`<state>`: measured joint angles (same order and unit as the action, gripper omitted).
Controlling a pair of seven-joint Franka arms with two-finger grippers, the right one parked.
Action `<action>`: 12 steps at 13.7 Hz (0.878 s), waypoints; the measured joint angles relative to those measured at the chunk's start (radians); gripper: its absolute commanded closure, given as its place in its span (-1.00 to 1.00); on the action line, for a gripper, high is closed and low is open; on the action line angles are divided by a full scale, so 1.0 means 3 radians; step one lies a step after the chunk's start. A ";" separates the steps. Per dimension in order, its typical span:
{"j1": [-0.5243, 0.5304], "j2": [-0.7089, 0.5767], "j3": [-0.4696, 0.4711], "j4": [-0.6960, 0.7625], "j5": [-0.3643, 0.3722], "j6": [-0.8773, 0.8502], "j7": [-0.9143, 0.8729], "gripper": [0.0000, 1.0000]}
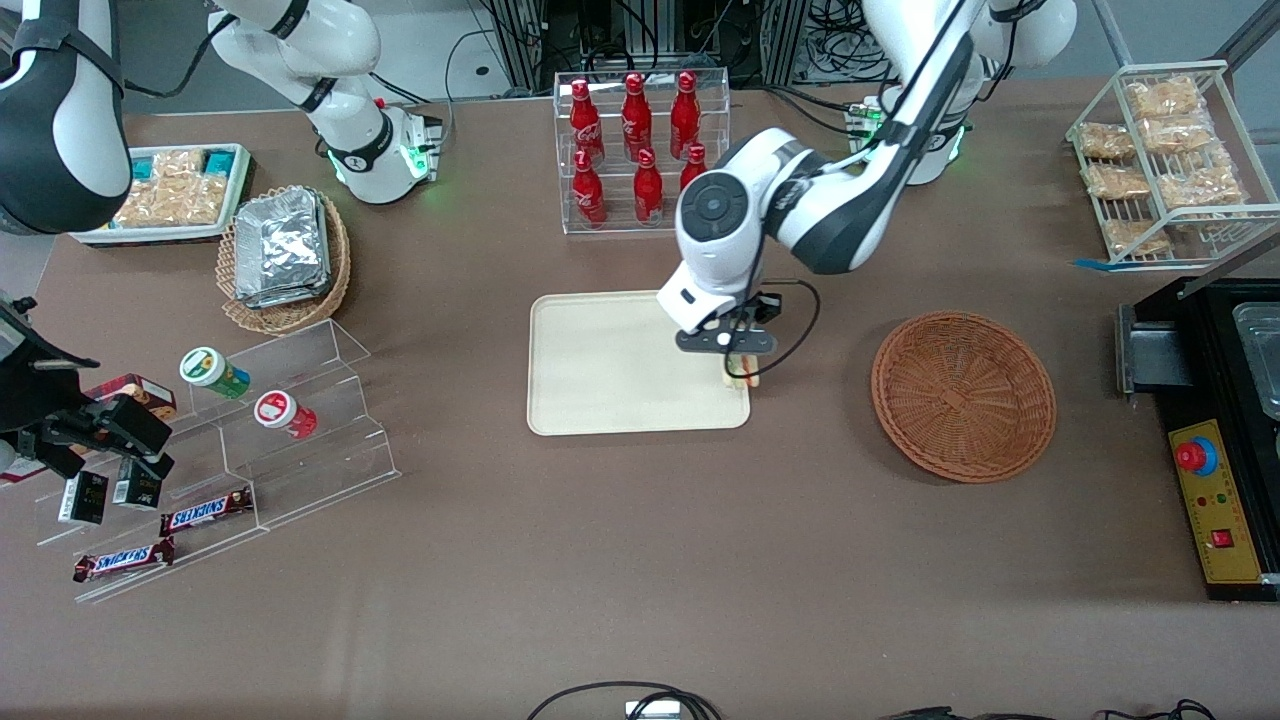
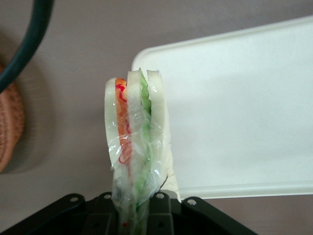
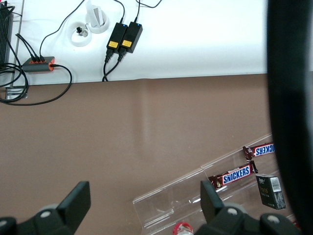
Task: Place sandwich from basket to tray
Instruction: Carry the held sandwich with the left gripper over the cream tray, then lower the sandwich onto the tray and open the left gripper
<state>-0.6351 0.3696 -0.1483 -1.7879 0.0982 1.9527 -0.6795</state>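
The clear-wrapped sandwich (image 2: 137,137), white bread with orange-red and green layers, stands upright between the fingers of my gripper (image 2: 131,208), which is shut on it. In the front view the gripper (image 1: 738,368) hangs over the edge of the cream tray (image 1: 610,365) that faces the basket, with the sandwich (image 1: 741,373) just showing under it. The reddish-brown wicker basket (image 1: 963,394) lies on the table beside the tray, toward the working arm's end, with nothing in it. In the left wrist view, the tray corner (image 2: 234,112) and a sliver of the basket (image 2: 10,127) flank the sandwich.
A clear rack of red bottles (image 1: 640,145) stands farther from the front camera than the tray. A tan basket of foil packets (image 1: 285,255) and clear shelves with snacks (image 1: 220,450) lie toward the parked arm's end. A wire rack (image 1: 1165,160) and a black box (image 1: 1220,430) lie at the working arm's end.
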 measured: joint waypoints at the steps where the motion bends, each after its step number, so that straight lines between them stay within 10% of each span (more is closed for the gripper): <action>1: -0.0050 0.0078 0.0001 0.0021 0.0000 0.0055 -0.0009 0.72; 12: -0.0365 0.0662 0.0004 0.0051 0.0265 0.0487 -0.0451 0.72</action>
<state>-0.7447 0.5682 -0.1473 -1.7726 0.1778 2.0988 -0.8148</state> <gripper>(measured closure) 0.841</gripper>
